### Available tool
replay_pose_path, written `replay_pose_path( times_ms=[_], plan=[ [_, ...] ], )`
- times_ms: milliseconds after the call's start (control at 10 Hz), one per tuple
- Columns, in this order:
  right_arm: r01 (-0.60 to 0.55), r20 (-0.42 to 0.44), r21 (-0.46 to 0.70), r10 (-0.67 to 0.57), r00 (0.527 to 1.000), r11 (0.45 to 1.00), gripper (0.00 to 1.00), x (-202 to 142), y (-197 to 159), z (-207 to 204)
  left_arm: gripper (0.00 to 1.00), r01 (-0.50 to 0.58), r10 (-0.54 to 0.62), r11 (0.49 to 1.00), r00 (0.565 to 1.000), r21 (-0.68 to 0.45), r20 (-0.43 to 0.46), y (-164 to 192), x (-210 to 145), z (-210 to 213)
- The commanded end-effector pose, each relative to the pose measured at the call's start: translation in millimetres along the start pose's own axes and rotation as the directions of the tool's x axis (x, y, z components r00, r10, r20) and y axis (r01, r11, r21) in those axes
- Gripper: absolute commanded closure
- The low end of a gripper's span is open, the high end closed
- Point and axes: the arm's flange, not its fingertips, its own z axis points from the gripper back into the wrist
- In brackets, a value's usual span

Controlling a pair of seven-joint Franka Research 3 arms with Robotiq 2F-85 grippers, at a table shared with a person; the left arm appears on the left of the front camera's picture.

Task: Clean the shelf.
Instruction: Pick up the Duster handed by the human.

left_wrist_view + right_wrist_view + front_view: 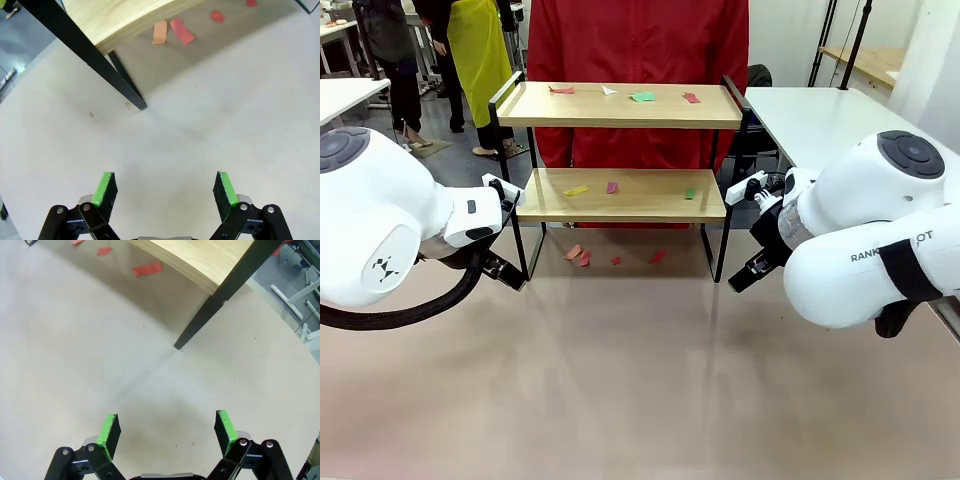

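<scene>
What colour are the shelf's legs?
Black. The legs of the shelf show best in the front view.

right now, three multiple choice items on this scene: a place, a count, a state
1. Where does the yellow scrap lie?
A. top board
B. lower board
C. table under the shelf
2. How many scraps lie on the shelf's top board?
A. one
B. seven
C. four
3. How do the left arm's fingers stand?
A. open, holding nothing
B. shut on a scrap
C. shut on a shelf leg

Answers:
1 B, beside the purple scrap on that board.
2 C, two red, one white, one green.
3 A, bare table shows between the green pads.
</scene>
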Motion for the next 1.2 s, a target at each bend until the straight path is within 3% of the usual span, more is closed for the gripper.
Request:
replay_pose_path(
  times_ms=[0,200,400,600,800,1000,1100],
  plan=[
    [0.001,0.0,0.0,-0.001,1.0,1.0,0.0,0,0,0,0.0,0.001,-0.001,1.0,1.0,0.0,0.0,0,0,0],
    [0.0,0.0,0.0,0.0,1.0,1.0,0.0,0,0,0,0.0,0.0,0.0,1.0,1.0,0.0,0.0,0,0,0],
    [0.091,0.095,0.02,-0.093,0.991,0.996,0.0,28,-43,45,0.0,-0.017,0.025,0.991,0.998,-0.132,0.061,31,22,47],
    [0.147,0.17,0.085,-0.16,0.972,0.985,0.0,19,-87,91,0.0,-0.011,0.026,0.975,0.997,-0.223,0.067,76,27,79],
    [0.108,0.268,0.17,-0.152,0.951,0.979,0.0,-13,-138,133,0.0,0.061,-0.038,0.926,0.997,-0.374,0.07,136,20,97],
    [0.01,0.389,0.235,-0.103,0.916,0.972,0.0,-48,-201,144,0.0,0.206,-0.113,0.831,0.972,-0.517,0.206,204,4,97],
    [-0.021,0.408,0.248,-0.085,0.909,0.968,0.0,-66,-237,136,0.0,0.287,-0.147,0.782,0.948,-0.553,0.283,238,-10,87]
  ],
)
